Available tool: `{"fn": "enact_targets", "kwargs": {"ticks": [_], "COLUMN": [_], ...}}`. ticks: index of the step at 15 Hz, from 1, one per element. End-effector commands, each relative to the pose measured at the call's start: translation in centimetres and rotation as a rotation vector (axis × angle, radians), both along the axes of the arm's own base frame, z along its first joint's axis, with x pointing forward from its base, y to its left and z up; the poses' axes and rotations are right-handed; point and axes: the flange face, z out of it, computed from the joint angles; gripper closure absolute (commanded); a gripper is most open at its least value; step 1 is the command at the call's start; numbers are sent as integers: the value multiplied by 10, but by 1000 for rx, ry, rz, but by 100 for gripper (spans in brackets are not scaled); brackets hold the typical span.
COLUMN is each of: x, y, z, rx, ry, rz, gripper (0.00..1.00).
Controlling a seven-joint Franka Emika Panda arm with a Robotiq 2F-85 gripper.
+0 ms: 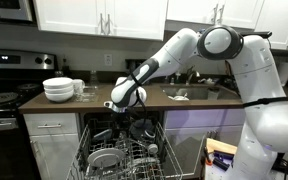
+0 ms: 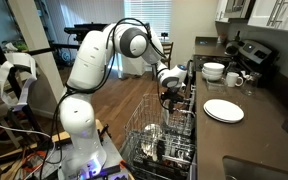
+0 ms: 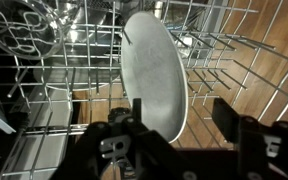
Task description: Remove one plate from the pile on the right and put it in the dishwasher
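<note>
The blurred, cropped end effector [image 3: 180, 112] hides the lower rim of the plate [image 3: 154, 70].

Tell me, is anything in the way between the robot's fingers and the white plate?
No, nothing visible. In the wrist view the plate stands on edge in the dishwasher rack, and the open fingers sit either side of its near edge.

smooth glossy white plate [image 3: 154, 70] between the tool [image 3: 180, 118] fingers, looks ceramic, tool itself matt black, thin grey metal wire dishwasher rack [image 3: 44, 95] all around it, slightly shiny, warm wood floor [image 3: 280, 98] underneath
</note>
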Motion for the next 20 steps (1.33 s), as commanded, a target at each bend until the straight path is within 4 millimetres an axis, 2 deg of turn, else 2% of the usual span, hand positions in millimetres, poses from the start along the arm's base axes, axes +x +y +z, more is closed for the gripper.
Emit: {"fn": "enact_targets", "kwargs": {"ticks": [1, 9, 13, 20], "x": [-2, -19, -39, -83], "y": [4, 31, 47, 62], "z": [21, 72, 95, 115], "rx": [-38, -171, -273, -382], "ry": [-12, -150, -241, -308], "rz": [18, 151, 249, 428], "gripper": [1, 0, 0, 0]}}
